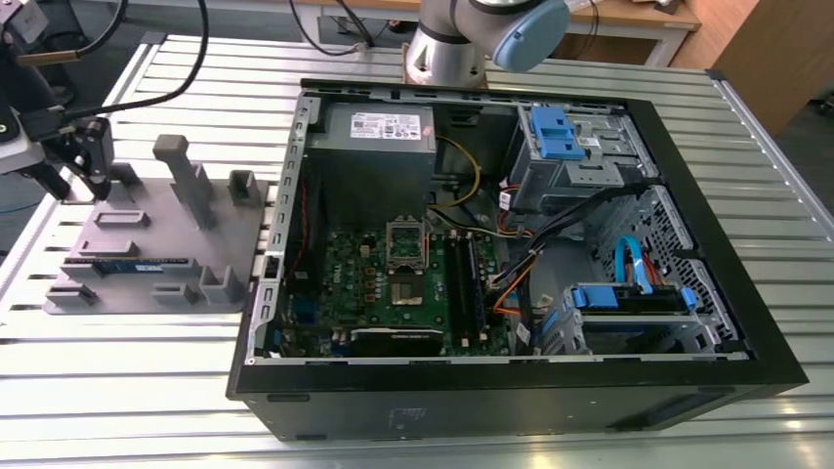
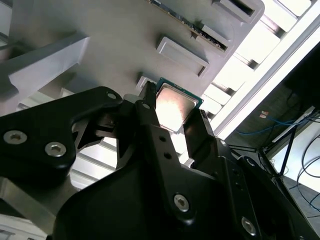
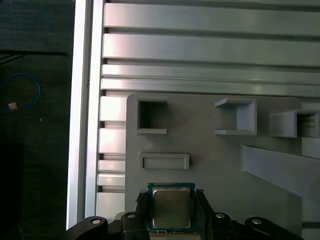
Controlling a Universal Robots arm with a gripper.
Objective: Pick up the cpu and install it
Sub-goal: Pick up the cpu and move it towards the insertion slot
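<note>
Ribbed aluminium table (image 1: 131, 410) lay under the whole job, slat after slat, with the work spread across it. Closest in, my gripper (image 2: 174, 117) was set narrow. Its two black fingers (image 2: 150, 120) had closed against opposite edges of the cpu (image 3: 171, 207), silvery lid up and thin green rim showing. So I judged I had hold of it. It had left its seat and was held clear above the grey fixture tray (image 1: 144, 230) right beneath me.

Just past my fingertips on that tray were a shallow rectangular recess (image 3: 164, 161) and then three square open pockets (image 3: 151, 116). A little farther along it lay the blue-green memory stick (image 1: 131, 265) in its slot, with a tall grey post (image 1: 183, 176) standing off to one side of me.

Well away from me across the table was the open computer case (image 1: 521, 401), side panel off. Inside it lay the green motherboard (image 1: 371, 293), and its cpu socket (image 1: 408, 283) seemed to stand open with the metal frame tipped up.

By my reckoning the grasp was made. The carry to the case and the seating in the socket were left to do.
</note>
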